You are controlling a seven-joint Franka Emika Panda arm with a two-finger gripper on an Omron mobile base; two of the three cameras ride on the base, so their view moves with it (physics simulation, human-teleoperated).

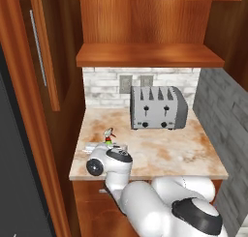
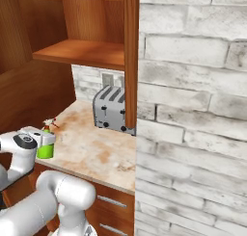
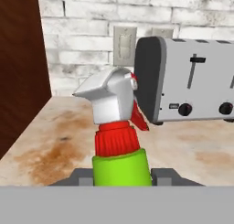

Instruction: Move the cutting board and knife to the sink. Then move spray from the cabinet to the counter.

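Home kitchen, mottled stone counter, silver toaster, brick backsplash, wooden wall cabinet

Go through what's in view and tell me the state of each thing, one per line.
spray: upright, low over the counter near its front left corner, between the tool's fingers.
tool: shut on the spray's green body.
toaster: upright against the back wall, slots empty.
cabinet: open, shelf bare.

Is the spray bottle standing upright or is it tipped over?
Upright. The spray has its trigger head directly above the green body, held between the gripper fingers at the counter edge.
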